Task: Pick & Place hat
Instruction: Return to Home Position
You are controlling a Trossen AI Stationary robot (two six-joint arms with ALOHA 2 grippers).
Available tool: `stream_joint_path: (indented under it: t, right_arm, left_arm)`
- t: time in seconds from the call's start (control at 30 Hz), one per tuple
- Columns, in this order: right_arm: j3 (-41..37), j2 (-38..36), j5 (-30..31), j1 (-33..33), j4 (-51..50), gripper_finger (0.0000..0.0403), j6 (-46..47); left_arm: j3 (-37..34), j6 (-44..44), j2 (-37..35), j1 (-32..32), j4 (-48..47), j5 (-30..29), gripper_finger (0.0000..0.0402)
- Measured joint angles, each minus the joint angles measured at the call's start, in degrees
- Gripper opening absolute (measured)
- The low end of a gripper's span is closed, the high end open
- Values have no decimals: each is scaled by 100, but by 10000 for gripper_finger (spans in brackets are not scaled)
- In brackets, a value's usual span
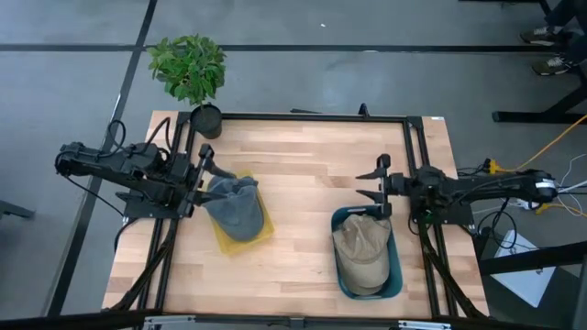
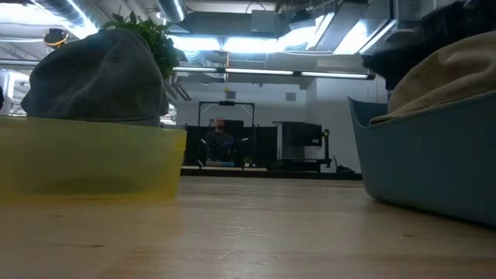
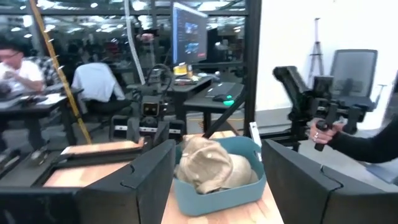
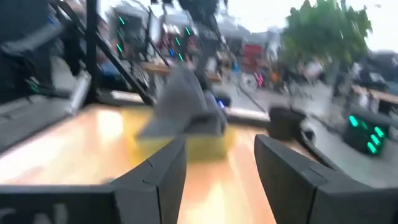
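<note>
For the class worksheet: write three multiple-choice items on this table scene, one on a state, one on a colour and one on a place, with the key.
1. The left gripper and the right gripper are:
A shut on caps
B shut on bins
C open and empty

2. The tan cap lies in a bin of which colour?
A blue
B yellow
C red

3. The gray cap lies:
A in the left gripper
B in the yellow bin
C in the right gripper

Key:
1 C: each wrist view shows the fingers apart with nothing between them.
2 A: the blue bin walls it in.
3 B: the yellow rim shows around it from above.
</note>
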Motion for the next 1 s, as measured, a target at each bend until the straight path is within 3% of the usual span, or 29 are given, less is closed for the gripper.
stream_joint_path:
  t: [0.27,0.6,0.83,1.0]
  right_arm:
    - [2,-845,1004,-308,-1860,186,-24]
    - [35,-1641,1111,-529,-3503,186,403]
    - [37,-1706,956,-614,-3613,186,379]
    - [26,-1702,1048,-699,-3645,186,591]
  left_arm:
    - [0,-414,-165,0,-387,-291,235]
    - [0,-539,-479,1,-945,-340,235]
    - [-29,-452,-889,1,-1124,-347,235]
    - [-481,-446,-1316,1,-998,-472,235]
